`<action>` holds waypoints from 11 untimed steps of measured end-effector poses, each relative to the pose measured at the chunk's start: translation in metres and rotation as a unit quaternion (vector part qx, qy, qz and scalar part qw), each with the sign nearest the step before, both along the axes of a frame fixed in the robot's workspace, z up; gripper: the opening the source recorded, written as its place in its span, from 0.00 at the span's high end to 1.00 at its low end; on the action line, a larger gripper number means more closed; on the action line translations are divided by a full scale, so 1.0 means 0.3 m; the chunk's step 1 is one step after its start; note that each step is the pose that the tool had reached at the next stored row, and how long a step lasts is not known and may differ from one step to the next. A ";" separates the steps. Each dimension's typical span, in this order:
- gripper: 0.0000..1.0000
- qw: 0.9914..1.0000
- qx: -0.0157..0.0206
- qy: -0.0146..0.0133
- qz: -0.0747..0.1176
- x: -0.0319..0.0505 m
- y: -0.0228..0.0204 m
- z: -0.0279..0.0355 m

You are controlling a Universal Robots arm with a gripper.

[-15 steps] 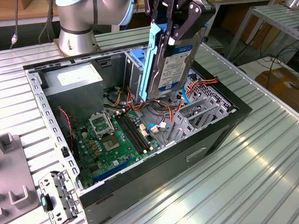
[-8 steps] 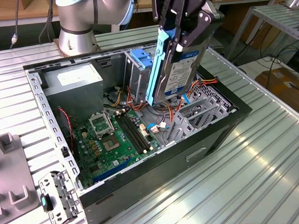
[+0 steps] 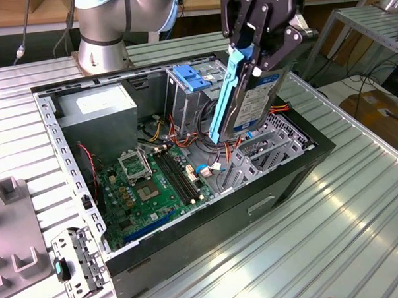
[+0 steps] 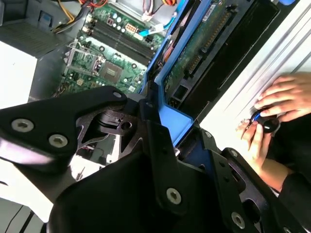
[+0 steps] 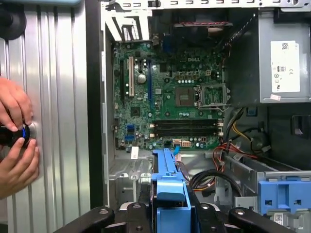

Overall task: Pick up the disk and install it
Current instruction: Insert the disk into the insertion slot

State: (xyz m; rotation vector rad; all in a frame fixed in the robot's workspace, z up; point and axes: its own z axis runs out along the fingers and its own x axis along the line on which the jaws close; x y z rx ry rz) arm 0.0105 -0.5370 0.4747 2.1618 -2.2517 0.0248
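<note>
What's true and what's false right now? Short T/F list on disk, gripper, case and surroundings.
1. The gripper is shut on the disk. True.
2. The disk lies flat on the motherboard. False: it is held on edge, tilted, over the open case.
3. The case has its side panel on. False: it is open and the motherboard is exposed.
4. A person's hands are at the table beside the case. True.
5. A cooler sits on the CPU socket. False: the socket is bare.
</note>
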 end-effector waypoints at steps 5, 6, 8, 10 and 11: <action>0.63 1.000 0.000 0.004 0.000 0.058 -0.038 -0.016; 0.63 1.000 0.000 0.004 0.000 0.069 -0.040 -0.018; 0.63 1.000 0.000 0.005 0.000 0.098 -0.042 -0.025; 0.63 1.000 0.000 0.005 0.000 0.125 -0.044 -0.032; 0.63 1.000 0.000 0.006 0.000 0.135 -0.045 -0.035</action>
